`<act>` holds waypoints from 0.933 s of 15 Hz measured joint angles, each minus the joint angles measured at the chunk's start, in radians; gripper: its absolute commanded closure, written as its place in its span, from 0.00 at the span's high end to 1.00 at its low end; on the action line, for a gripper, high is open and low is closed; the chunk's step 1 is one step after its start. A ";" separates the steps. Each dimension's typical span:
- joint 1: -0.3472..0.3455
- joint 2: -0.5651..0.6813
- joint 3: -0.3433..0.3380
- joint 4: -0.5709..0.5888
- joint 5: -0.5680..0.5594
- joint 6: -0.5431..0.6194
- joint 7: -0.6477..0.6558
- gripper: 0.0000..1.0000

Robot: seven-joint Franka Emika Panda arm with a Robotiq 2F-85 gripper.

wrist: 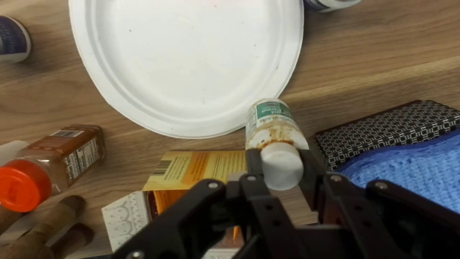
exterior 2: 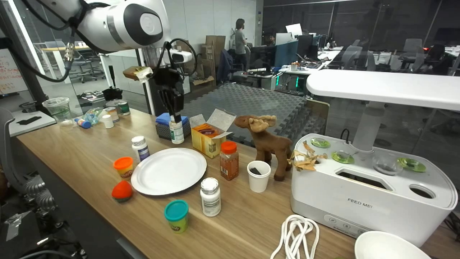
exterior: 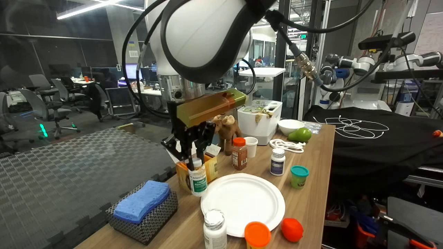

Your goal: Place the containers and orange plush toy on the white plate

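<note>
By the end effector [wrist: 282, 158], narrowed to cap width, the green-labelled bottle [exterior: 198, 182] is gripped at its cap, just beside the white plate [wrist: 194, 72], on which no item has yet been placed; whether the bottle is lifted cannot be told. Left to be moved, it is judged, are the orange-lidded tub [exterior 2: 123, 167], teal-lidded tub [exterior 2: 176, 216], two white bottles [exterior 2: 210, 198] and the orange-red object [exterior 2: 122, 190], presumably the plush toy, all on the worktop [exterior 2: 82, 151].

The plate [wrist: 194, 61] is shown in white, a white-capped bottle [exterior: 198, 181] labelled in green, a green tub [exterior: 298, 180] lidded in teal, the sponge [exterior: 142, 201] in blue and a black box [wrist: 388, 131] patterned in pale lattice.
</note>
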 measured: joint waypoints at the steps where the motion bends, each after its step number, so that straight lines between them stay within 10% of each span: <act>1: -0.003 -0.003 -0.003 -0.003 0.000 -0.008 0.000 0.13; 14: -0.072 -0.046 -0.025 -0.159 -0.004 0.038 0.001 0.13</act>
